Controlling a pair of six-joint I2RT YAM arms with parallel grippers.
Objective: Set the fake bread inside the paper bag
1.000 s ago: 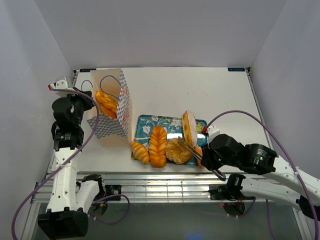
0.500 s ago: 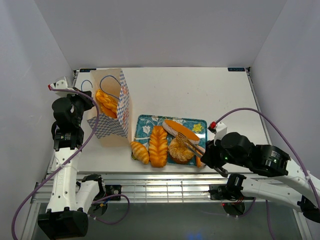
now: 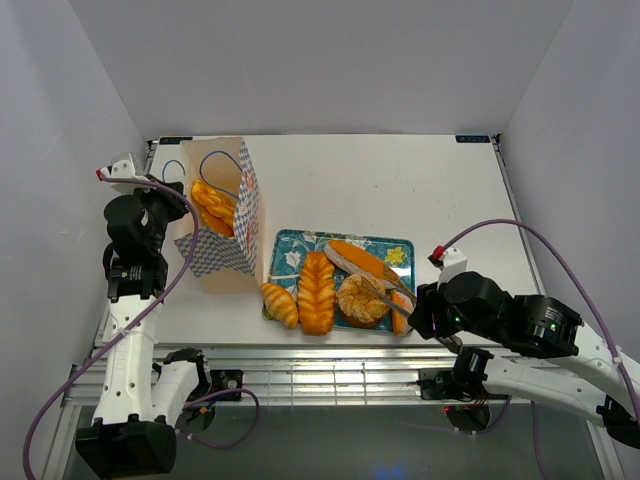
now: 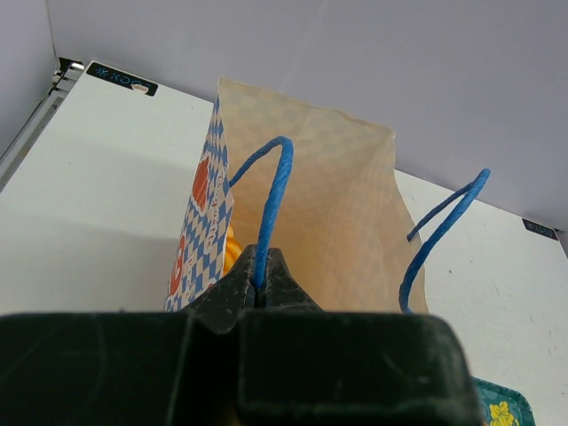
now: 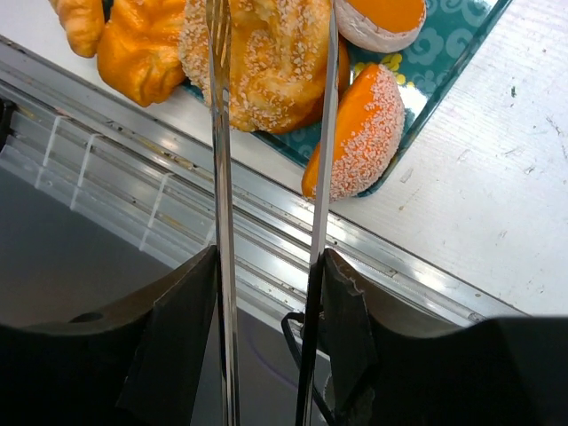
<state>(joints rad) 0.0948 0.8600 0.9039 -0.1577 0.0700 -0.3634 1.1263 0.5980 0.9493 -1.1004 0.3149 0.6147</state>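
Observation:
The paper bag [image 3: 222,215] stands upright at the left with a braided loaf [image 3: 212,205] inside. My left gripper [image 4: 259,293] is shut on its blue cord handle [image 4: 275,195]. The other fake bread lies on and beside the teal tray [image 3: 295,248]: a croissant [image 3: 281,303], a long loaf [image 3: 317,290], a sugared doughnut [image 3: 358,299], an oval bun [image 3: 358,258] and a seeded piece [image 3: 400,310]. My right gripper [image 3: 425,310] holds metal tongs [image 5: 219,177]. The tongs' arms are spread, with one tip over the sugared doughnut [image 5: 266,53] and the other by the oval bun.
The tray's near edge lies close to the table's metal front rail [image 5: 177,177]. The seeded piece [image 5: 359,133] rests against the tray's near right corner. White walls close in the left, right and back of the table [image 3: 400,180].
The oval bun, held upright in the tongs a second ago, now lies flat on the tray. The tongs have let it go, and my right gripper has moved slightly to the right.

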